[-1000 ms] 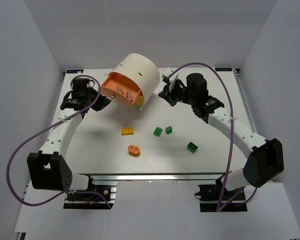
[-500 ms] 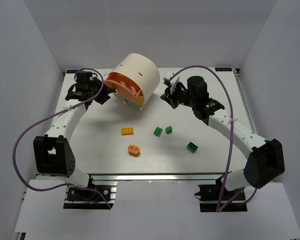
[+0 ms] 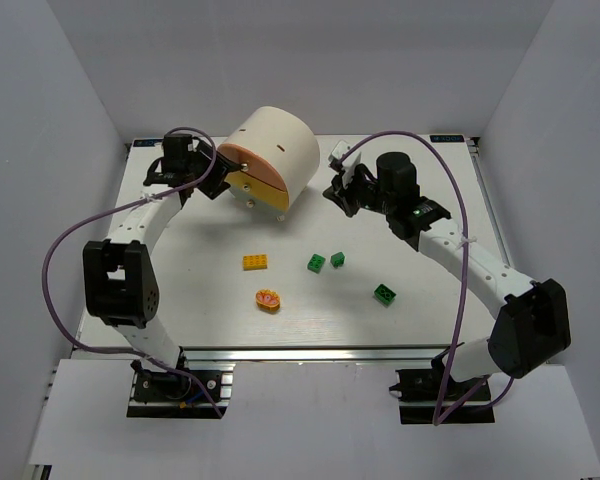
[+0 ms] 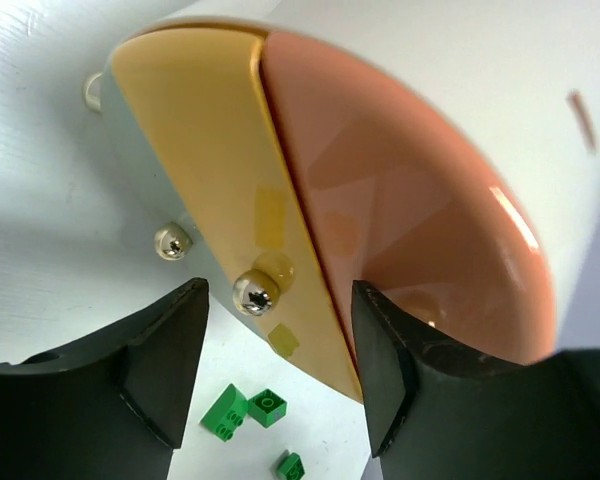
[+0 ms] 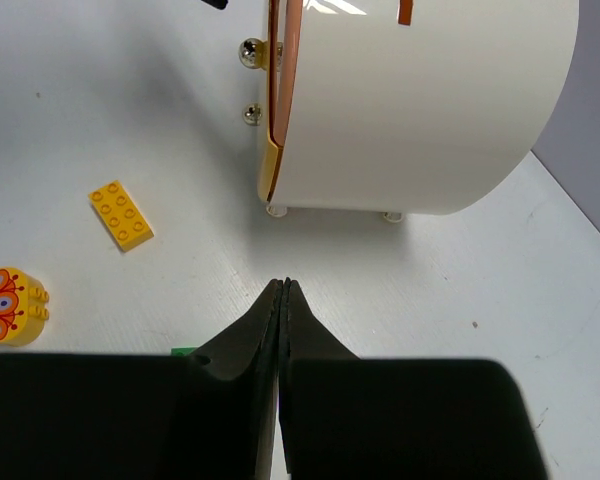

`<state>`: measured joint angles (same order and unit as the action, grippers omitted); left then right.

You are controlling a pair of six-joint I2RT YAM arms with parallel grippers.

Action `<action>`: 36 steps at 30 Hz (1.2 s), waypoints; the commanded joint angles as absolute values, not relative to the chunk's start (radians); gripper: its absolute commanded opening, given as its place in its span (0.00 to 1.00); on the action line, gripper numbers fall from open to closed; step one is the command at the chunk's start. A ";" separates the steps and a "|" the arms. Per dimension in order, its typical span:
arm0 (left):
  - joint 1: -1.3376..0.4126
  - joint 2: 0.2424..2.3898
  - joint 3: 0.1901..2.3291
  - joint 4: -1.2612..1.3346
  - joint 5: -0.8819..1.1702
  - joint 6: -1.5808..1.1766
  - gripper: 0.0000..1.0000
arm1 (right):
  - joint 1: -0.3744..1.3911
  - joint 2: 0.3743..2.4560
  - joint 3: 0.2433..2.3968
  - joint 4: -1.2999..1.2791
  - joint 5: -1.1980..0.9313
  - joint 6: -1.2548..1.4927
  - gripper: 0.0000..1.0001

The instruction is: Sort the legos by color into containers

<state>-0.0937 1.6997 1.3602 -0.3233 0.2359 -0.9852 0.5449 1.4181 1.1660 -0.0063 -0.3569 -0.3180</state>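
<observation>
The containers are drawers in the face of a cream dome cabinet (image 3: 275,150): a pink-orange drawer (image 4: 410,220), a yellow drawer (image 4: 215,150) and a blue drawer (image 4: 138,170), all pushed in. My left gripper (image 4: 278,300) stands open right at this face, with the yellow drawer's knob (image 4: 252,293) between its fingers and untouched. A yellow-orange lego (image 3: 256,262) and three green legos (image 3: 316,263) (image 3: 337,259) (image 3: 385,294) lie on the table. My right gripper (image 5: 283,285) is shut and empty, hovering over the table to the right of the cabinet.
A round orange disc with red markings (image 3: 269,298) lies near the front, below the yellow-orange lego. White walls enclose the table on the left, back and right. Purple cables loop from both arms.
The pink-orange drawer, pulled out a second ago, has been pushed shut. My left gripper followed it toward the cabinet and opened. The right arm has barely moved.
</observation>
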 commanded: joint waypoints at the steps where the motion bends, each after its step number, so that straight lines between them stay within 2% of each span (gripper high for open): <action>1: -0.094 1.710 1.423 -0.284 0.270 -0.986 0.69 | 0.535 1.374 1.161 0.020 -0.348 -0.327 0.00; 3: -0.094 1.723 1.437 -0.287 0.273 -0.986 0.69 | 0.532 1.371 1.157 0.021 -0.345 -0.325 0.00; 6: -0.094 1.717 1.416 -0.278 0.275 -0.986 0.48 | 0.528 1.367 1.149 0.023 -0.345 -0.328 0.00; 7: -0.094 1.697 1.399 -0.269 0.275 -0.991 0.32 | 0.528 1.364 1.147 0.025 -0.347 -0.330 0.00; 11: -0.094 1.641 1.292 -0.180 0.275 -1.009 0.20 | 0.525 1.361 1.137 0.028 -0.350 -0.327 0.00; 16: -0.094 1.647 1.233 -0.130 0.314 -1.034 0.23 | 0.523 1.365 1.140 0.026 -0.354 -0.325 0.00; 19: -0.094 1.677 1.235 -0.100 0.342 -1.046 0.34 | 0.520 1.370 1.141 0.026 -0.353 -0.325 0.00; 22: -0.094 1.706 1.250 -0.080 0.357 -1.046 0.40 | 0.523 1.370 1.141 0.028 -0.351 -0.327 0.00; 32: -0.094 1.775 1.259 -0.063 0.413 -1.039 0.41 | 0.512 1.364 1.140 0.035 -0.344 -0.325 0.00; 36: -0.094 1.775 1.233 -0.045 0.425 -1.037 0.47 | 0.511 1.367 1.140 0.035 -0.348 -0.324 0.00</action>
<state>-0.0917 1.7859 1.2366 -0.0769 0.4004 -1.0443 0.5167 1.3922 1.1416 -0.0032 -0.3496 -0.3214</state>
